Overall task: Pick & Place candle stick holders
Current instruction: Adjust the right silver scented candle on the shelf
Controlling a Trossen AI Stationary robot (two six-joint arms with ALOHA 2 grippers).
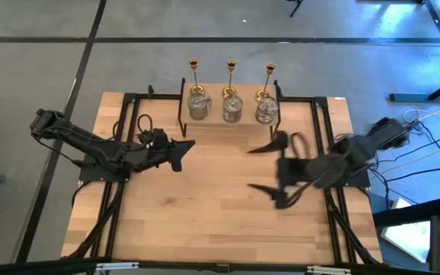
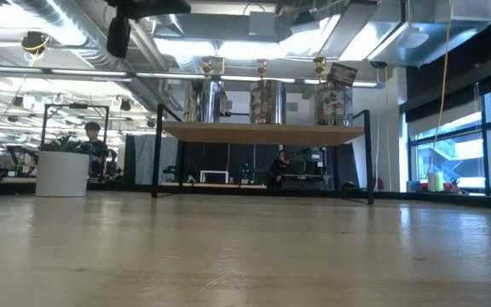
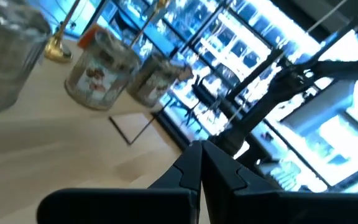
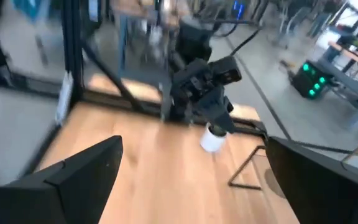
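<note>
Three candle stick holders and three metal cans stand upright on a raised wooden shelf (image 1: 214, 124) at the table's far edge. The three gold holders (image 1: 231, 76) with slim stems stand in the back row, and the three squat silvery cans (image 1: 231, 108) in front of them. The low view shows the metal cans (image 2: 267, 101) on the shelf (image 2: 262, 132). My left gripper (image 1: 186, 147) is shut with nothing in it, over the table left of centre, and its wrist view shows the metal cans (image 3: 98, 68) ahead. My right gripper (image 1: 252, 168) hangs open with nothing between its fingers, right of centre, nearer than the shelf.
A small white pot (image 4: 214, 139) stands on the table near the left arm (image 4: 204, 87). The shelf's black metal legs (image 2: 156, 153) stand on the table's far part. Bare wood (image 1: 220, 214) stretches across the near half. People and desks show in the room beyond.
</note>
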